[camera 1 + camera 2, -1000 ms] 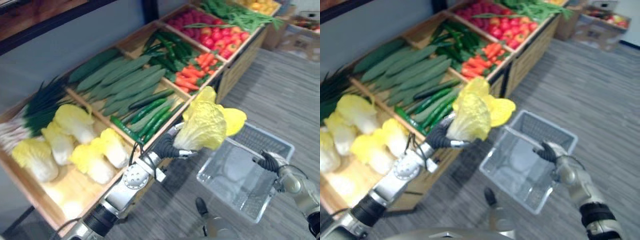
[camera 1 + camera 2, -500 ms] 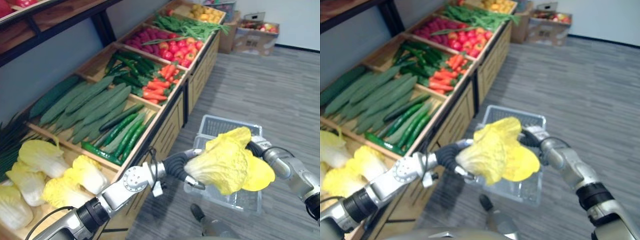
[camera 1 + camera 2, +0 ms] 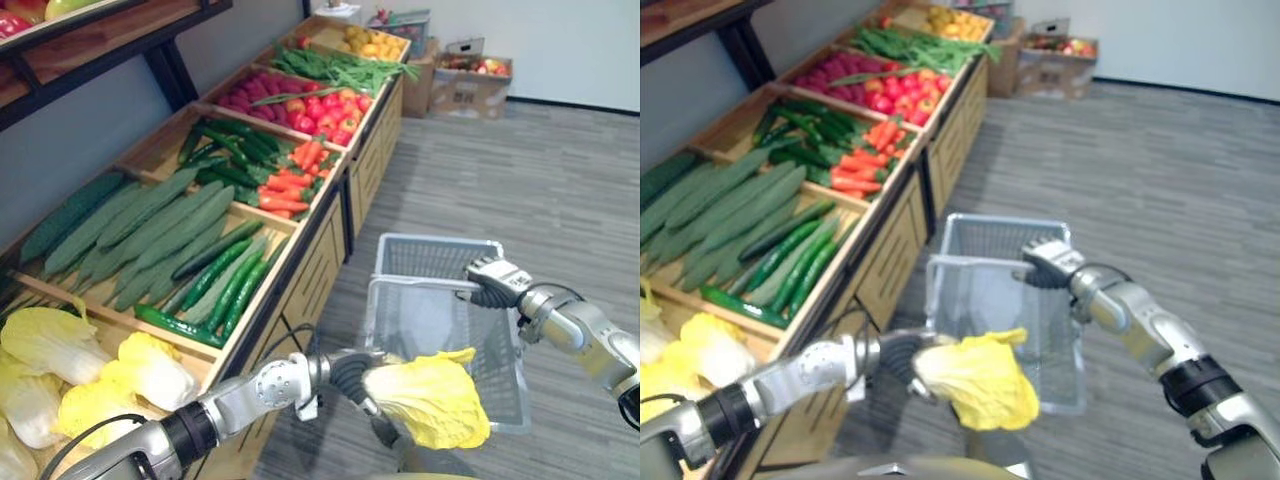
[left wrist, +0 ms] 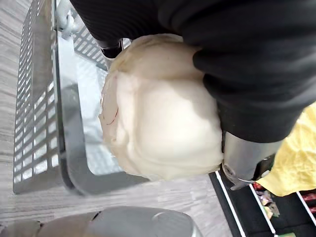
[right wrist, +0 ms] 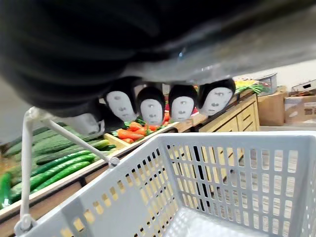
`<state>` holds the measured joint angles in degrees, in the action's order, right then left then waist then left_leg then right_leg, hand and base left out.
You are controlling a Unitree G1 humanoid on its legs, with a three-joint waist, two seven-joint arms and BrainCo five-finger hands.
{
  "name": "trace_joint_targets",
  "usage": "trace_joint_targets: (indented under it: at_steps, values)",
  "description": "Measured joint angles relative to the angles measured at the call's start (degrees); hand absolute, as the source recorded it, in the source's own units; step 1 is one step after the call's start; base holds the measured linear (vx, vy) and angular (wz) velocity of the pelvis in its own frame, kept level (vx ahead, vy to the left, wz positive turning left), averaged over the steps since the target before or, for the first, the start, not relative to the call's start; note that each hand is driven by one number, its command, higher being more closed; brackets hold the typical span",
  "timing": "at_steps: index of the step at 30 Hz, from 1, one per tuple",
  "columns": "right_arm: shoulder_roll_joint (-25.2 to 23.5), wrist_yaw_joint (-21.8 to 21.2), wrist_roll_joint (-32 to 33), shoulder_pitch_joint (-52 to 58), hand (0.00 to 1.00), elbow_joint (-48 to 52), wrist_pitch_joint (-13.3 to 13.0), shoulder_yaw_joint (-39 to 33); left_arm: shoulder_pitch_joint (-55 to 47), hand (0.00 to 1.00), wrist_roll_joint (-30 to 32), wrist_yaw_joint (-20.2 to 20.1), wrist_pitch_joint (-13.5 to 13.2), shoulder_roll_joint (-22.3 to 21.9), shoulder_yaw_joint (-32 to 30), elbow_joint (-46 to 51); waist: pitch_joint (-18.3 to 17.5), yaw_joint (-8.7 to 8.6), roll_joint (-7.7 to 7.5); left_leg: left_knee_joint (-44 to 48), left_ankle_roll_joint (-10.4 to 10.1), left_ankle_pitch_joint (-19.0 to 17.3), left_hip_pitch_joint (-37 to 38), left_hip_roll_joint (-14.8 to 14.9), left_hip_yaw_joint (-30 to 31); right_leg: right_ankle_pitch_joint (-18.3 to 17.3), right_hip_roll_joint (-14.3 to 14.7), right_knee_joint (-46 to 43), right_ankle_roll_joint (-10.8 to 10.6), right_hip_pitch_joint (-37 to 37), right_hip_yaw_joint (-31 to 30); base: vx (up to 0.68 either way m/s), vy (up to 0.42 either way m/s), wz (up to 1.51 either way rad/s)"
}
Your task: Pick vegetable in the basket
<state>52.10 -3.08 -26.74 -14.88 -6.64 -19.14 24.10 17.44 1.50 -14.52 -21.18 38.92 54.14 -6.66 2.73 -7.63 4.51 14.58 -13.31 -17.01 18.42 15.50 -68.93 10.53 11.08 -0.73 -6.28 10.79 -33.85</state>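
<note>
A yellow-leaved napa cabbage with a white base is in my left hand, whose fingers are curled round its stalk end. It hangs by the near rim of the grey plastic basket, which shows just past it in the left wrist view, basket. My right hand is shut on the basket's wire handle at the far rim and carries the basket above the floor. Its dark fingertips wrap over the handle. The basket's inside holds nothing that I can see.
A long wooden shelf runs along the left, with bins of cucumbers, green peppers, carrots, red tomatoes and beans. More cabbages lie at lower left. Cardboard boxes stand at the back. Grey plank floor spreads to the right.
The view has swung right along the shelf. My left hand has lowered the cabbage from in front of the basket's top to its near rim. My right hand still grips the handle.
</note>
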Motion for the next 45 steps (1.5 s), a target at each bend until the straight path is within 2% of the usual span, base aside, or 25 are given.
trace_joint_targets:
  at_steps: [4, 6, 11, 20, 21, 27, 32, 39, 42, 45]
  values:
    - [0.0, 0.0, 0.8, 0.0, 1.00, 2.6, -0.4, 1.2, 0.7, 1.00, 3.4, 2.0, 0.0, -4.3, -0.8, -4.7, -0.4, -0.07, -0.63, 0.4, 0.0, -0.3, 0.0, 0.1, -0.1, 0.0, 0.0, 0.0, 0.0, 0.0, -0.1, 0.00, 0.000, 0.00]
    - [0.0, -0.4, 0.8, 0.0, 1.00, 4.8, -0.8, 1.2, 1.0, 1.00, 6.2, 3.1, 0.1, -8.4, -2.0, -8.2, -0.4, -0.08, -0.68, 0.8, 0.1, -0.6, 0.1, 0.2, -0.4, 0.1, 0.0, 0.0, -0.1, -0.1, -0.4, 0.02, 0.012, -0.04]
    - [-0.1, -1.5, 0.8, 0.0, 1.00, 6.5, -1.3, 1.8, 3.1, 1.00, 10.0, 5.6, 0.5, -14.7, -4.0, -13.9, -0.6, -0.10, -0.96, 0.8, 0.2, -0.8, 0.4, 0.0, -1.0, 0.2, 0.0, -0.3, -0.3, -0.1, -0.6, 0.01, 0.012, -0.03]
    - [-0.2, -4.0, 0.9, 0.0, 1.00, 6.5, -1.3, 3.9, 5.6, 1.00, 11.6, 7.5, 0.7, -19.1, -5.2, -16.8, -0.9, -0.14, -1.46, 0.8, 0.2, -0.8, 0.4, 0.0, -1.0, 0.2, 0.0, -0.3, -0.3, -0.2, -0.6, 0.00, 0.000, 0.00]
    - [-0.2, -4.2, 0.9, 0.0, 1.00, 6.5, -1.2, 4.0, 5.7, 0.00, 12.7, 7.5, 0.7, -19.4, -5.2, -16.9, -0.9, -0.15, -1.46, 0.8, 0.2, -0.8, 0.4, 0.0, -1.0, 0.2, 0.0, -0.3, -0.3, -0.2, -0.5, 0.00, 0.000, 0.00]
    - [-0.2, -5.9, 0.8, 0.0, 1.00, 6.5, -1.0, 4.7, 7.8, 0.00, 17.4, 7.8, 1.2, -21.3, -5.3, -20.4, -0.9, -0.14, -1.49, 0.9, 0.3, -0.9, 0.4, 0.1, -1.1, 0.1, -0.1, -0.1, -0.3, -0.1, -0.3, 0.00, 0.000, 0.00]
    - [-0.3, -6.4, 0.8, 0.1, 1.00, 6.3, -0.8, 6.9, 8.1, 0.00, 17.4, 7.8, 1.4, -21.5, -5.3, -22.4, -0.9, -0.31, -1.51, 1.3, 0.4, -0.9, 0.0, 0.3, -1.0, 0.1, -0.5, 0.7, -0.3, 0.0, 0.3, 0.00, 0.000, 0.02]
    - [-0.4, -6.4, 0.8, 0.3, 1.00, 6.3, -0.7, 6.1, 9.4, 0.00, 17.4, 7.1, 1.4, -21.3, -4.9, -22.3, -0.8, -0.17, -1.54, 1.7, 0.4, -1.0, -0.2, 0.6, -1.0, 0.2, -1.1, 0.5, -0.3, -0.2, 1.1, 0.01, 0.006, 0.07]
    - [-0.5, -6.4, 0.8, 0.8, 1.00, 6.3, -0.7, 4.0, 10.5, 0.00, 17.3, 6.4, 1.3, -20.6, -4.9, -20.1, -0.8, -0.12, -1.55, 1.6, 0.4, -1.0, -0.3, 0.4, -0.9, 0.2, -1.3, 0.5, -0.3, -0.2, 1.2, -0.01, 0.005, 0.04]
    - [-1.6, -6.3, 0.8, 2.9, 1.00, 5.9, -0.7, 0.2, 12.0, 0.00, 17.1, 5.1, 1.3, -18.0, -3.1, -13.7, -0.7, -0.15, -1.66, 1.6, 0.5, -1.0, -1.1, 0.5, 0.7, 0.2, -1.9, 0.5, -0.3, -0.2, 2.6, -0.01, -0.012, 0.25]
